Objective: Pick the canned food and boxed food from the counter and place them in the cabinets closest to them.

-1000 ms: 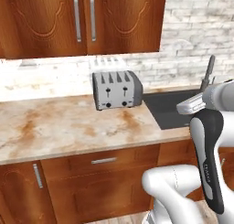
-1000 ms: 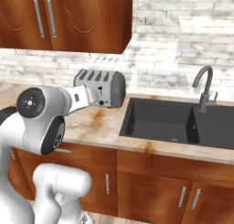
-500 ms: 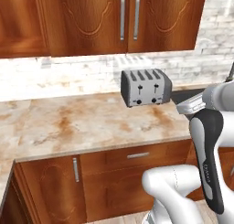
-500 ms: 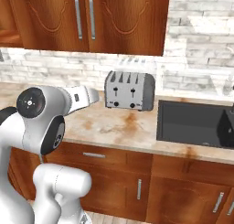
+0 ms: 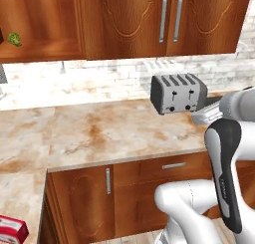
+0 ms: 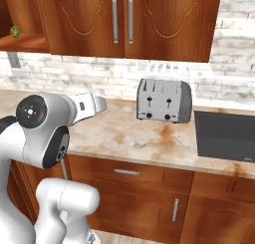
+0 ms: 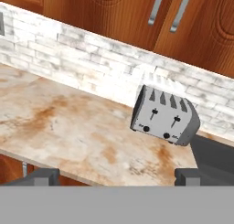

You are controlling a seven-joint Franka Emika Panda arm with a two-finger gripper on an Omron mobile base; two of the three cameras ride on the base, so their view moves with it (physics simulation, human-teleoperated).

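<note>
Open, empty gripper (image 7: 112,176) above the counter (image 5: 109,133), beige marble with rusty blotches. Red boxed food (image 5: 11,230) lies at the counter's near left corner. Farther back: silver toaster (image 6: 164,100), dark sink (image 6: 226,136), closed cabinets (image 6: 124,21).
</note>
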